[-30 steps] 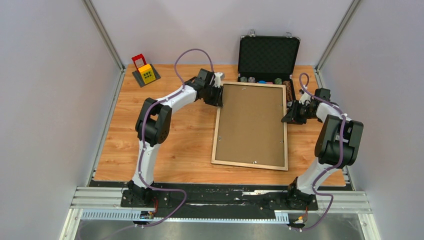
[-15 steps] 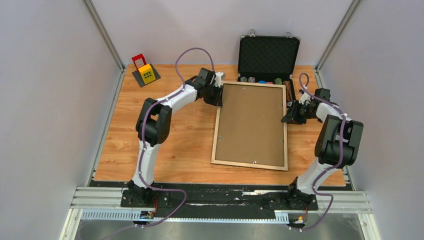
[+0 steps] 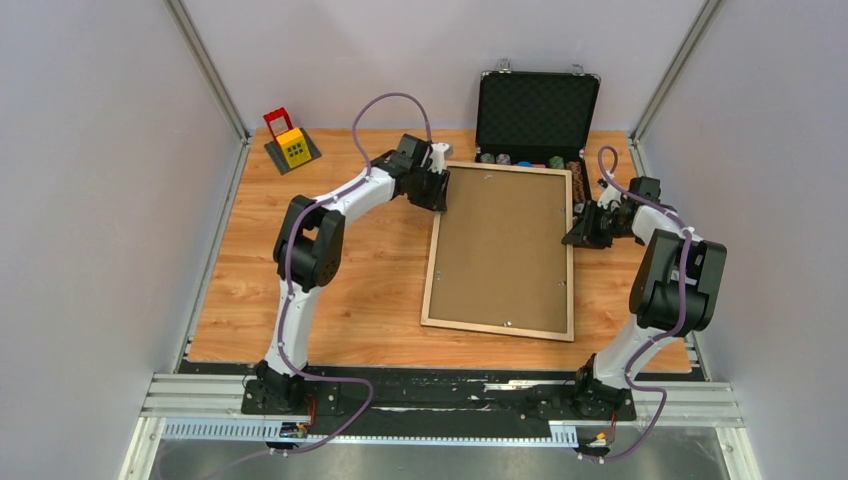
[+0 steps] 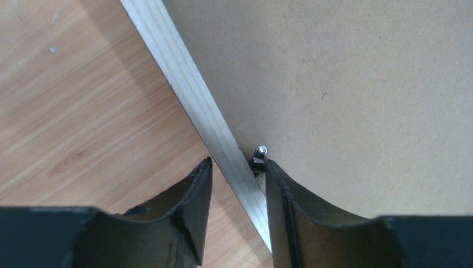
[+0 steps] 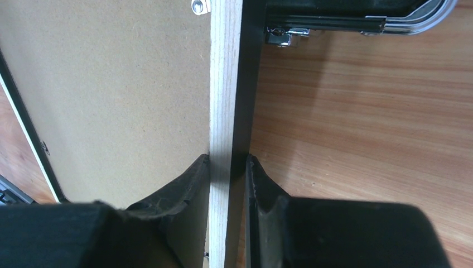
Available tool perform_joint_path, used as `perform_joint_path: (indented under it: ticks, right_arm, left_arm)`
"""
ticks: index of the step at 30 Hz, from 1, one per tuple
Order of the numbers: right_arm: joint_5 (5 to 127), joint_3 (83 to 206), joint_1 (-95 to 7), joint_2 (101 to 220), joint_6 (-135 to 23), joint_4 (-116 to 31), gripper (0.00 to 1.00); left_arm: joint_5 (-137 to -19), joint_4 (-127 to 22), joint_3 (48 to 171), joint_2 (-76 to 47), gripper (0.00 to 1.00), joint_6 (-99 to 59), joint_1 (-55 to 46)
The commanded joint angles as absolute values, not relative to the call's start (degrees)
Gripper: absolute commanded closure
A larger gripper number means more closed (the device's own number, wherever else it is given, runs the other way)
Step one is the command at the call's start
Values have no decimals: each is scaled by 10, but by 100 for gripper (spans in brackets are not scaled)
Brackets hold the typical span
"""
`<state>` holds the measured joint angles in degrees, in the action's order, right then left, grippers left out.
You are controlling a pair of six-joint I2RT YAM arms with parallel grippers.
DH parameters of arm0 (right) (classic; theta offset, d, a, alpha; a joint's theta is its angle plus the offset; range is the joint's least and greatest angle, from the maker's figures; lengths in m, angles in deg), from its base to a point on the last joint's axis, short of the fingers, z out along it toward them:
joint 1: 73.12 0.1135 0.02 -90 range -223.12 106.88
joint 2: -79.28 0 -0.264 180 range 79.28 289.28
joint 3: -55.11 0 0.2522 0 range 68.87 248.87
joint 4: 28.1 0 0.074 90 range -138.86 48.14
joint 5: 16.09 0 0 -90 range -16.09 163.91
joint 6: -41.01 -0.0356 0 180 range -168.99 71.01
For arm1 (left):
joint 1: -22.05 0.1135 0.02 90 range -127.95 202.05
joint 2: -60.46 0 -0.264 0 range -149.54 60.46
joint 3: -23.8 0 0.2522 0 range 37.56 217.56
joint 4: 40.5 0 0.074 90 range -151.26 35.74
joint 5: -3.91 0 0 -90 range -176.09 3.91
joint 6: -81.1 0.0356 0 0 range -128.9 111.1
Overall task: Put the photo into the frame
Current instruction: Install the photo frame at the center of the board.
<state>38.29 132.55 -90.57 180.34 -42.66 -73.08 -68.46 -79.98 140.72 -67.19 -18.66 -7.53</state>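
Here's your frame (image 3: 500,331) — lying back-up in the middle of the counter (image 3: 340,290), long sides running away from the arm bases and skewed a little, pale wood rails facing up, with the brown backing board (image 3: 505,245) sitting inside them. Your left gripper (image 4: 237,162) is at the far end of the frame's left rail, just short of the corner. Its jaws straddle the pale rail, one on the counter side, the other over the board, right against a small metal tab (image 4: 260,152) at the board's edge. Whether they are actually squeezing the rail, I cannot tell from this angle. Your right gripper (image 5: 228,159) is across on the right rail, in its far half, and there the jaws are clenched on the rail — one on the board side, one on the black outer face. Just beside the frame's far right corner stands the open black case (image 3: 538,110), its metal latch (image 5: 279,36) showing in the right wrist view. A small red-and-yellow toy (image 3: 291,143) sits well apart at the counter's far left corner.
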Motion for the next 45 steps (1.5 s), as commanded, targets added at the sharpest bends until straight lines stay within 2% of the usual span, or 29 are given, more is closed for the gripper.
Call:
perform_joint_path:
  ticks: [1,4,8,11,15,18,20,32,37,39,40,42,43,44,45]
  right_arm:
    - [354,1328,-909,1795,-413,-699,100]
    - [352,1328,-909,1797,-412,-699,100]
    - [351,1328,-910,1798,-412,-699,100]
    - [350,1327,-910,1799,-412,-700,100]
    - [350,1326,-910,1800,-411,-701,100]
    - [347,1326,-911,1801,-410,-700,100]
    - [347,1326,-911,1801,-410,-701,100]
    - [343,1326,-912,1807,-409,-703,100]
    - [342,1326,-912,1808,-407,-704,100]
    - [342,1326,-912,1808,-407,-704,100]
    - [342,1326,-912,1807,-406,-704,100]
    - [341,1326,-913,1807,-406,-705,100]
    - [341,1326,-913,1807,-406,-705,100]
    - [341,1326,-913,1807,-406,-705,100]
    - [341,1326,-913,1808,-406,-705,100]
  left_arm:
    - [-681,-792,1436,-683,46,-156,-78]
    - [-685,-793,1438,-682,35,-157,-78]
    - [-695,-795,1439,-680,33,-152,-78]
    - [-704,-797,1437,-680,36,-147,-78]
    - [-711,-793,1430,-676,44,-139,-78]
    - [-712,-786,1426,-676,55,-136,-78]
    - [-709,-783,1428,-678,59,-136,-78]
    - [-682,-763,1431,-685,69,-122,-78]
    - [-672,-757,1431,-683,93,-115,-78]
    - [-670,-756,1430,-682,97,-113,-78]
    - [-670,-756,1430,-680,98,-111,-78]
    - [-673,-757,1429,-677,90,-109,-78]
    - [-677,-758,1429,-677,77,-108,-78]
    - [-679,-761,1429,-675,71,-109,-78]
    - [-682,-761,1428,-673,60,-110,-78]
